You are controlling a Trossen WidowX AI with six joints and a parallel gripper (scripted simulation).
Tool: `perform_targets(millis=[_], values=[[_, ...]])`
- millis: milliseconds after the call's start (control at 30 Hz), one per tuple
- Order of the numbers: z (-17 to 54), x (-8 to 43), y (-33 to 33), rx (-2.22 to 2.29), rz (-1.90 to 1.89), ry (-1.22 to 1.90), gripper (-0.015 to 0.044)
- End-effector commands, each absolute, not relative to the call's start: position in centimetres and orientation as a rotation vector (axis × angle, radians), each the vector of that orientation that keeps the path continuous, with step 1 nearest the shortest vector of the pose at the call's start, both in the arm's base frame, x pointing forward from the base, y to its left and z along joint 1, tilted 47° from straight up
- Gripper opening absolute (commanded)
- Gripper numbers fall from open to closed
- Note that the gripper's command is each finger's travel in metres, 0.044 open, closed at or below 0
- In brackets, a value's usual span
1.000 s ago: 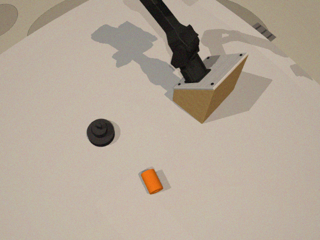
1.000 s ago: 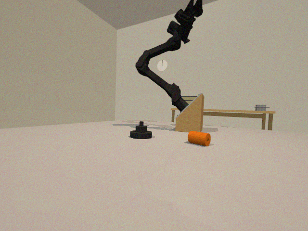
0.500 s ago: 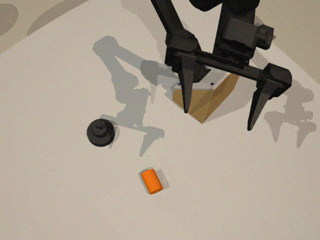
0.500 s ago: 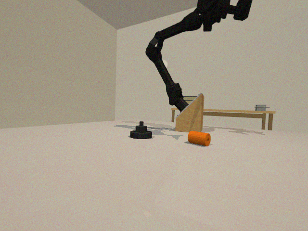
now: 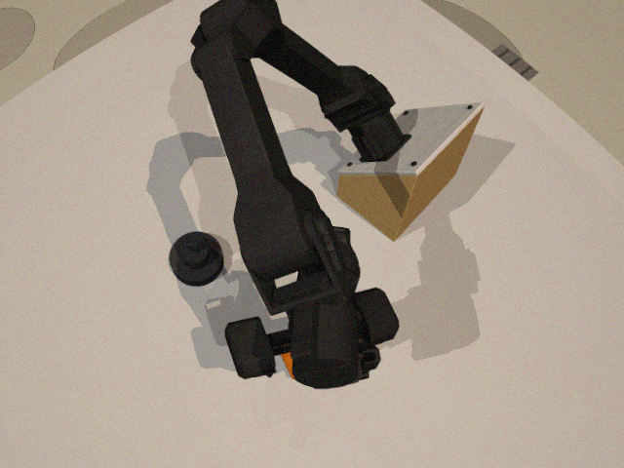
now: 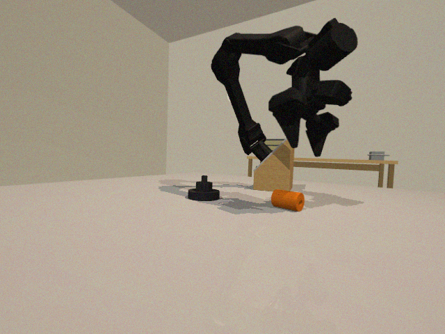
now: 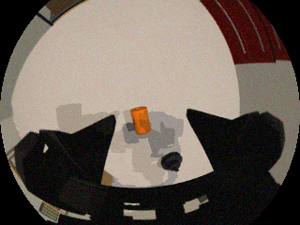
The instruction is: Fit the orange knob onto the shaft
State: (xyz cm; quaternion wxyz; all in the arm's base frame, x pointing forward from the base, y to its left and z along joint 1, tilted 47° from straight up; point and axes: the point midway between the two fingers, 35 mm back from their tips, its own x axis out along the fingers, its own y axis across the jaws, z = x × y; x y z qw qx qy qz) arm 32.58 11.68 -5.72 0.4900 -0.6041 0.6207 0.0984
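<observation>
The orange knob [image 5: 288, 364] [image 6: 287, 200] [image 7: 141, 121] lies on its side on the table. One end with its dark hole shows in the exterior view; most of the knob is hidden behind the arm in the top view. The round dark pedestal [image 5: 196, 276] [image 6: 204, 195] [image 7: 170, 161] stands upright, its thin shaft [image 6: 204, 178] pointing up. The shaft's flat side cannot be made out. My gripper [image 6: 305, 152] [image 7: 152, 115] is wide open and empty, pointing down, well above the knob. In the wrist view the knob shows between the fingertips, nearer the left one.
The wooden wedge-shaped arm base [image 5: 433, 166] [image 6: 273, 176] stands behind the knob, with the arm mounted on its sloped plate. The pedestal stands to the left of the knob in the exterior view. A long bench [image 6: 337, 165] is in the far background.
</observation>
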Motion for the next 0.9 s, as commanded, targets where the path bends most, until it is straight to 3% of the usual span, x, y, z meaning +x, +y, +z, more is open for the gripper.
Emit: perform_targets(millis=[0,867], values=[[-7.7,30.7,7.3,-1.475,0.298,1.763,0.044],[-10.8,31.2,3.7,-1.476,0.298,1.77,0.044]])
